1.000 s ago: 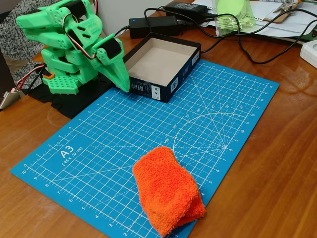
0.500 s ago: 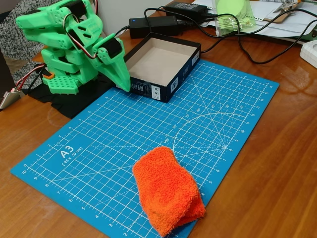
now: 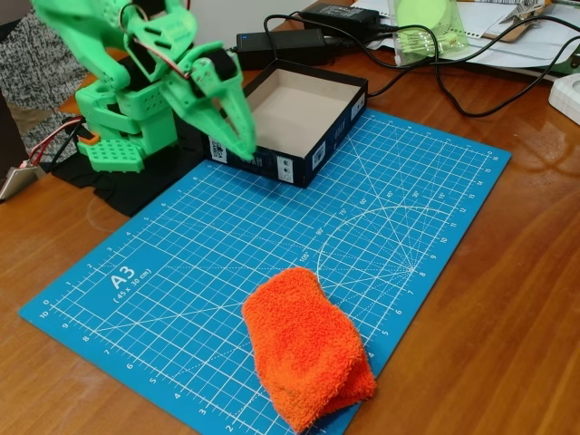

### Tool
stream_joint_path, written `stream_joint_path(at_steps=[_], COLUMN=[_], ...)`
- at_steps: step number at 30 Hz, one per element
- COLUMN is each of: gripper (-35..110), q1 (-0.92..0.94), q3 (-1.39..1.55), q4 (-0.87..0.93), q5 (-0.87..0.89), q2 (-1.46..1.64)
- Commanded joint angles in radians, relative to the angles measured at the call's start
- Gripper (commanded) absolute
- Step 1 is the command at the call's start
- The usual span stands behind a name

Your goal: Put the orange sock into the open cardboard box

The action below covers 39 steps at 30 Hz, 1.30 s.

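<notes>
The orange sock lay as a folded, fluffy bundle at the near edge of the blue cutting mat, its lower end reaching over the mat's border toward the bare wood of the desk. It sat well apart from everything else, which left open room around it for a reach from above. The open cardboard box stood at the mat's far corner, just beside the arm's base, its tan floor showing empty and its dark walls low; that placing probably meant the carry from sock to box would be a short swing back toward the base, with only a low rim to clear.

The green arm was raised over its base, with the gripper pointing down and forward in front of the box's near left corner. The picture was smeared by motion at the jaws, so their gap was hard to read exactly; they appeared essentially closed, with the two tips together, and nothing lay between them. They touched neither the box nor the mat, as far as the blur allowed me to judge. The sock was untouched and the task stood at its start: the reach across the mat toward the sock looked to be the step in hand.
</notes>
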Motion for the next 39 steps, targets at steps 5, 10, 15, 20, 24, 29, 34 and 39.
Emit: stream_joint_path(at_steps=[5, 10, 15, 20, 24, 29, 34, 39], gripper=[24, 22, 25, 26, 27, 29, 33, 33], q1=[0.199, 0.291, 0.316, 0.279, 0.244, 0.212, 0.189, 0.166], q3=[-0.611, -1.017, -1.212, -1.215, -1.21, -1.181, -1.108, -1.106], q4=[-0.207, 0.02, 0.298, 0.225, 0.118, 0.005, -0.023, -0.052], q5=[-0.581, -0.942, -1.075, -0.916, -0.744, -0.552, -0.463, -0.413], q2=[-0.699, -1.147, -1.391, -1.474, -1.485, -1.379, -1.227, -1.207])
